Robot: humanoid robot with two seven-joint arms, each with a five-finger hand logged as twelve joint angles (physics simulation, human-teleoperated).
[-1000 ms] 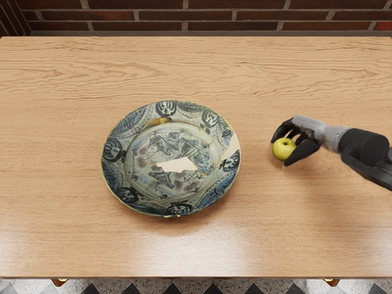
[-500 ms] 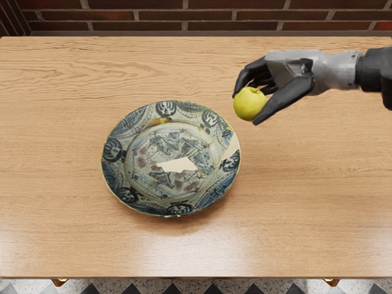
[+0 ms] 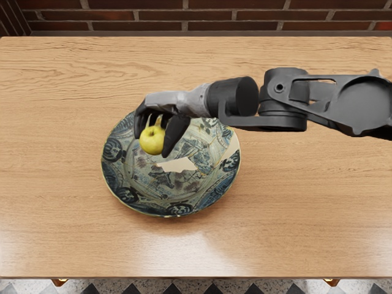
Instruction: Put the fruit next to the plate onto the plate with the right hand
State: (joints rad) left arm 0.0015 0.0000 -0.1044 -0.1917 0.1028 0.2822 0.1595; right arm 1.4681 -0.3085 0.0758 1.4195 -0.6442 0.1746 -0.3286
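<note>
A yellow-green apple (image 3: 150, 140) is held in my right hand (image 3: 159, 125), whose dark fingers are curled around it. The arm reaches in from the right edge across the table. Hand and apple hang over the upper left part of the patterned blue plate (image 3: 131, 196), which lies in the middle of the wooden table. I cannot tell whether the apple touches the plate. The forearm hides part of the plate's far rim. The left arm is out of view.
The wooden table (image 3: 294, 208) spreads wide around the plate. A brick wall (image 3: 184, 15) runs behind its far edge. The table's front edge lies near the bottom of the view.
The right hand lifted the apple from the table right of the plate, carried it up and leftwards, and now holds it over the plate.
</note>
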